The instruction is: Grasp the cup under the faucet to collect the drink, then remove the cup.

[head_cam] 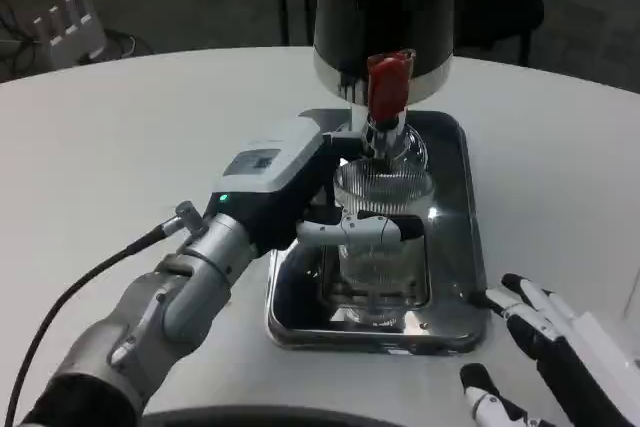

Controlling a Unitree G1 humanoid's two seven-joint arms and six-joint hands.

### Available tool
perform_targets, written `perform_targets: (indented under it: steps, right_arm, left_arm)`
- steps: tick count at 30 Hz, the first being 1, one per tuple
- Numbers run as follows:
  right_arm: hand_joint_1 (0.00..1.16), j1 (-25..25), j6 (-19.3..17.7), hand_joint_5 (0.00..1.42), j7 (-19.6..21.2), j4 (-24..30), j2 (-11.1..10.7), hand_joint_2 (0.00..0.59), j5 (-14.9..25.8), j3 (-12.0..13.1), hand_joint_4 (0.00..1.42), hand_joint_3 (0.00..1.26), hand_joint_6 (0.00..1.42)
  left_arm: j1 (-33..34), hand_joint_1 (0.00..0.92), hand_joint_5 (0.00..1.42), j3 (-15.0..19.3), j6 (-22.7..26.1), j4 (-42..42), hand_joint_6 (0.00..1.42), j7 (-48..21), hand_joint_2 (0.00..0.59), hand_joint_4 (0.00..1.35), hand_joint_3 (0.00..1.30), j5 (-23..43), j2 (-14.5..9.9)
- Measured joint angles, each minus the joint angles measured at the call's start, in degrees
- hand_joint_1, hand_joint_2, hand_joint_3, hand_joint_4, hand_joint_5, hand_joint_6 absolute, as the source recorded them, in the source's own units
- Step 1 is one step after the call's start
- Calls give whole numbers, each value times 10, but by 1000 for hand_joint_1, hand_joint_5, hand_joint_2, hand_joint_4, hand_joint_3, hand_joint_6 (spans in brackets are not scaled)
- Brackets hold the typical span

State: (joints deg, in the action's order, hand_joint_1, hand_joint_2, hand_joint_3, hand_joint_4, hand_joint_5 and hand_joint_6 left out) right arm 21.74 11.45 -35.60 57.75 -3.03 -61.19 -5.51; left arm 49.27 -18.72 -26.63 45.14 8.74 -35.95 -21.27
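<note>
Right at the bottom edge, the right hand (pixel 555 347) is held above the white bench (pixel 120 167), fingers spread apart and gripping nothing, its black-tipped fingers pointing up toward the corner of the tray. It sits just beside the tray's near right corner, not touching the cup.

Over on the other side, the left forearm (pixel 170 297) runs in from the lower left, silver, with a black cable (pixel 90 277) trailing off it across the bench. A green light glows on the wrist housing. The left hand (pixel 300 187) reaches across to the cup (pixel 382 237), and its white fingers (pixel 350 229) wrap around the front of the glass at mid height, but this hand is opening around the cup.

The cup itself is clear ribbed glass, upright, standing in the shiny metal tray (pixel 460 247) directly under the faucet (pixel 385 132). The tray's mirrored floor throws back a reflection of the cup base. Whether any drink is in the cup, I cannot tell through the glass.

Above it, the red tap handle (pixel 388 82) sits on the front of the dark drink dispenser (pixel 385 7), whose chrome band catches the light. At far upper left, a small white object (pixel 68 25) lies on the grey floor beyond the bench.
</note>
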Motion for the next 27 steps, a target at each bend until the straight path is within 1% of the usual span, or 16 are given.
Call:
perform_targets:
  steps: [5, 7, 11, 12, 14, 16, 18, 25, 27]
  right_arm:
    - [286, -4, 0, 18, 0, 0, 0, 520, 0, -1, 0, 153, 110]
    - [289, -5, 1, 25, 0, 0, 0, 518, 1, -1, 1, 155, 122]
    - [288, -5, 1, 26, 0, 0, 0, 515, 2, -1, 1, 160, 124]
    - [286, -5, 2, 26, 0, 0, 0, 515, 2, -2, 1, 161, 125]
    - [284, -5, 2, 26, 0, 0, 0, 516, 2, -3, 1, 162, 125]
    - [281, -6, 3, 26, -2, 0, 0, 516, 2, -3, 1, 163, 126]
    - [276, -8, 7, 34, -4, -1, 0, 517, 3, -2, 1, 171, 127]
    - [278, -12, 15, 37, -4, -1, 1, 512, 3, -3, 2, 174, 128]
    - [279, -12, 16, 37, -4, -2, 1, 511, 2, -4, 5, 174, 128]
  left_arm:
    - [0, 162, 575, 1, -1, 0, 1075, 0, 81, 325, 589, 2, -4]
    - [0, 162, 525, 2, -2, 0, 1016, 0, 81, 289, 578, 3, -5]
    - [-1, 132, 409, 6, -8, -5, 899, 0, 73, 182, 481, 6, -8]
    - [-1, 128, 378, 7, -11, -7, 849, 0, 72, 162, 428, 9, -10]
    - [-1, 125, 326, 11, -13, -12, 773, 0, 71, 115, 361, 17, -12]
    - [-1, 125, 300, 12, -16, -13, 736, 0, 71, 98, 340, 17, -13]
    - [-1, 118, 259, 12, -17, -16, 642, 0, 72, 63, 295, 17, -15]
    - [-16, 111, 236, 21, -26, -37, 602, 0, 72, 52, 310, 22, -20]
    - [-27, 111, 235, 25, -31, -59, 601, -4, 72, 52, 311, 36, -22]
